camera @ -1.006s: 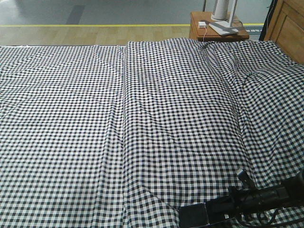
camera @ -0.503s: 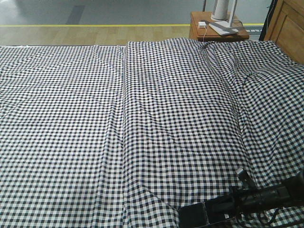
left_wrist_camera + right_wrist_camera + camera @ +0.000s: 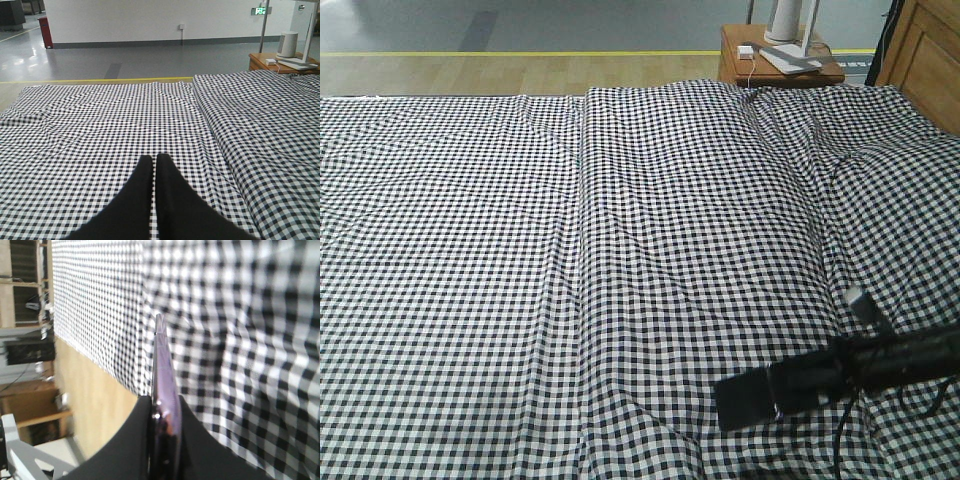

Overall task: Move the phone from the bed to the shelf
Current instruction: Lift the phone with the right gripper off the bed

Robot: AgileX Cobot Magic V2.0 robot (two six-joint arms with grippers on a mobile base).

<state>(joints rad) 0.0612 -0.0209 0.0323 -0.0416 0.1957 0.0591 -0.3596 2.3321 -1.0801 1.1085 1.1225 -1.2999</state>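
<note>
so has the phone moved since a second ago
Yes. Gripped by the right end effector, the phone has shifted up and slightly right in the front view, toward the side table beyond the bed.

Bright even light; bed blurred in right wrist view
</note>
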